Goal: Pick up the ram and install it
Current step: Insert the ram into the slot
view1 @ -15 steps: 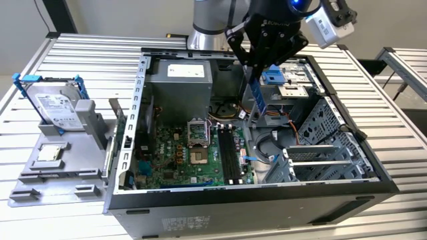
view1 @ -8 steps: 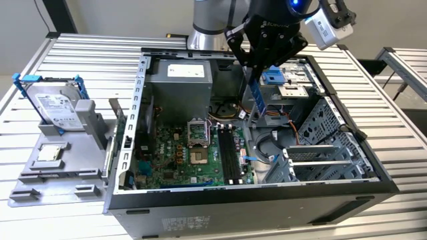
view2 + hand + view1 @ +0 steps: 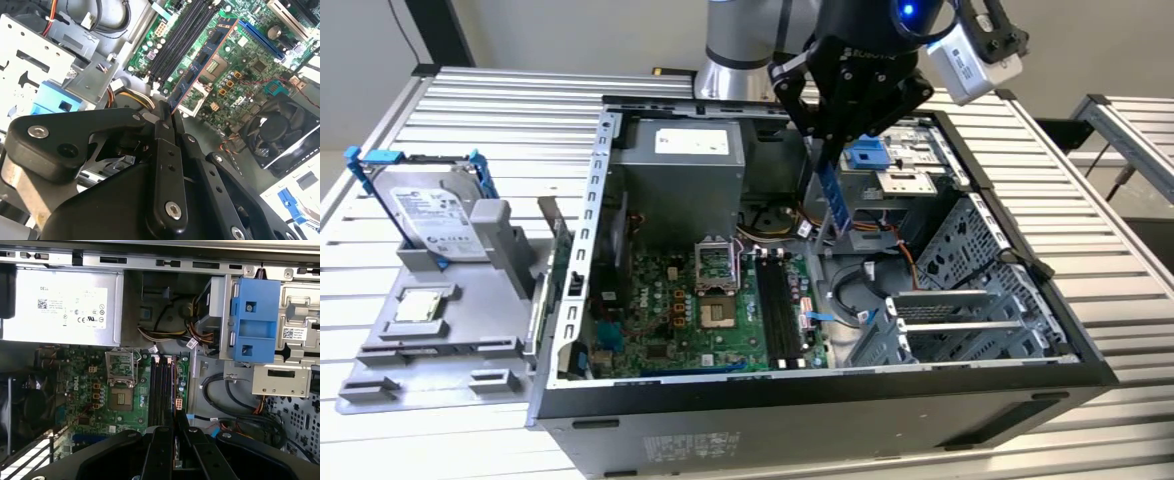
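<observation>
ram (image 3: 833, 195) pinched upright above the open computer case (image 3: 606, 200)
exterior view: best kept edge-on and parallel to the black memory slots (image 3: 781, 300), then pressed down squarely. second wrist view: gripper (image 3: 165, 112) clenched on one end of the ram, board jutting toward the motherboard (image 3: 250, 65). first wrist view: hovering over the slots, not yet seated.

1. The computer case (image 3: 827, 410) is lying on its side on the table (image 3: 494, 110).
2. The motherboard (image 3: 674, 320) is lying on the case floor, with the power supply (image 3: 680, 165) sitting behind it.
3. The slots (image 3: 781, 305) are running along the motherboard's side toward the exterior view's right, beside the drive cage (image 3: 961, 270).
4. The gripper (image 3: 831, 138) is hanging above the slots, pinching the memory stick (image 3: 834, 200), which is pointing down.
5. The hard drive (image 3: 434, 215) is standing in a stand (image 3: 454, 330) outside the case, on the exterior view's left.
</observation>
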`<state>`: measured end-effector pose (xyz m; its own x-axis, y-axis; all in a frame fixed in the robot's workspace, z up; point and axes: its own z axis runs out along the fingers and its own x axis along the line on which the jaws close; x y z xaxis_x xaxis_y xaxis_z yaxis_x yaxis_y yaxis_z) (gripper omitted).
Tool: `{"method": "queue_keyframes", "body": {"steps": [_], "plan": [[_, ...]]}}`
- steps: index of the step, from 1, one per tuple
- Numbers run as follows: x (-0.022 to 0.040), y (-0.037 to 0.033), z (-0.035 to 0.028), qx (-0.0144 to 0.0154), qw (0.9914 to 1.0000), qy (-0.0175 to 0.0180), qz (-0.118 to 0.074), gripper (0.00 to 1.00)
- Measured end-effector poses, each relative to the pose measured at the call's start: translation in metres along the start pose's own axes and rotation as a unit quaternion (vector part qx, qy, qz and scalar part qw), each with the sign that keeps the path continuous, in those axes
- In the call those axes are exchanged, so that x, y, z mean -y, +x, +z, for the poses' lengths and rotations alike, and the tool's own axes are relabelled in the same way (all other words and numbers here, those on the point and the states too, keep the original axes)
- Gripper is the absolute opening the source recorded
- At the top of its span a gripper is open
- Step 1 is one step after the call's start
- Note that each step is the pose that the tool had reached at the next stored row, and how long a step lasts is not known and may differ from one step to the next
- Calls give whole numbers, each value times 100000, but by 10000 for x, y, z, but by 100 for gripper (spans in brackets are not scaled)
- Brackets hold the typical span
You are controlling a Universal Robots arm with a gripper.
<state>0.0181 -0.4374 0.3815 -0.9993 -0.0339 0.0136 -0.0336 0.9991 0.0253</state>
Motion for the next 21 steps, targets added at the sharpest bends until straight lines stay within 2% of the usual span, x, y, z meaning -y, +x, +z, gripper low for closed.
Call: {"method": "queue_keyframes", "body": {"steps": [8,21], "plan": [[1,-1,26,-1,100000,12,-6,0],[4,-3,169,2,100000,74,-4,0]]}}
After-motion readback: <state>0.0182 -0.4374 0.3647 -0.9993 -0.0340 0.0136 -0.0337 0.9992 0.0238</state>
